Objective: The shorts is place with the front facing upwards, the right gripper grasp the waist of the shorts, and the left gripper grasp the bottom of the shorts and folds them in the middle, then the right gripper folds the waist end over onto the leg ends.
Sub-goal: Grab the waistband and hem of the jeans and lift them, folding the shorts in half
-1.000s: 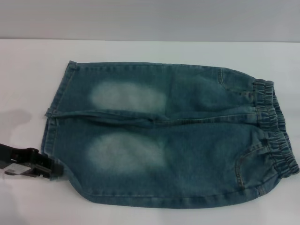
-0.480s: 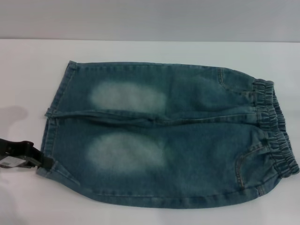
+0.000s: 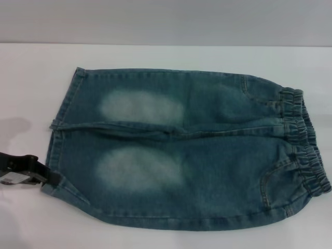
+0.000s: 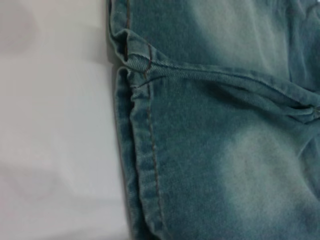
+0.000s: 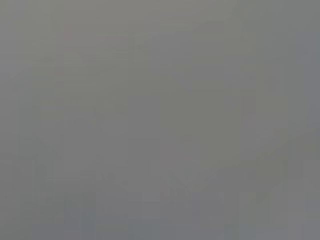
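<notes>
1. Here, in the head view, the shorts (image 3: 187, 150) lie flat on the white table (image 3: 171, 57), front up, their long axis running side to side: the waist of the shorts (image 3: 306, 145) points toward the robot's right and the bottom of the shorts (image 3: 59, 140) toward its left.
2. Over the last second the left gripper (image 3: 42, 176) has drawn back toward the left edge of the view, and since half a second ago it has hardly shifted. It now sits at the near leg's hem corner. Its jaws are nearly shut, most likely with the hem cloth between them.
3. My reading is that the left arm has just closed its grasp on the hem and the first fold has not begun; only the near leg's hem corner is raised and creased at the gripper.
4. In the left wrist view, both leg ends (image 4: 137, 165) show close up: flat stitched hems meeting at the inseam, with bare table beside them. None of that arm's own fingers appear here.
5. The right wrist view is a blank grey field; no shorts and no fingers show. The right gripper appears in no view, so the waist is ungrasped as far as can be seen.
</notes>
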You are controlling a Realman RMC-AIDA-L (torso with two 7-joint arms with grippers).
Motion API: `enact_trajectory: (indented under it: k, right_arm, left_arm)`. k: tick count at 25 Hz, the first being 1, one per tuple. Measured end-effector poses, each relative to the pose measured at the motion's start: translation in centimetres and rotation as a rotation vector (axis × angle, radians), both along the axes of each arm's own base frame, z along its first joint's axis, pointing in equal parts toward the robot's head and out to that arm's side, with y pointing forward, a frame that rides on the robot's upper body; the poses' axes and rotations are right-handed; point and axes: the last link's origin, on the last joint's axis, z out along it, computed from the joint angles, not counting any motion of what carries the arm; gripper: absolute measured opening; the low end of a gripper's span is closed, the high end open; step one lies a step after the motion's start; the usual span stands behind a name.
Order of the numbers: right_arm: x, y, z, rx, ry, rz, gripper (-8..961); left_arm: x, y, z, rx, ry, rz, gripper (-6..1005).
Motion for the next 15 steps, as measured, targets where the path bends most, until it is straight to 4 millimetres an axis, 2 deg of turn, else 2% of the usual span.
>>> enact_trajectory:
  k: [3,7,10,15]
  right_arm:
    - [-1.9,0.1,1.9,-0.217,0.04,0.151,749]
    - [-4.4,-0.3,4.4,-0.432,-0.061,0.304,749]
    - [-5.6,-0.3,5.8,-0.609,-0.18,0.317,749]
    - [-6.2,-0.2,5.8,-0.989,-0.412,0.24,749]
  left_arm:
    - [0.1,0.1,-0.1,0.017,-0.012,0.001,48]
    - [0.1,0.6,0.4,0.079,-0.048,0.008,50]
    - [0.1,0.8,0.8,0.113,-0.068,0.017,52]
    - [0.1,1.2,1.1,0.133,-0.065,0.014,55]
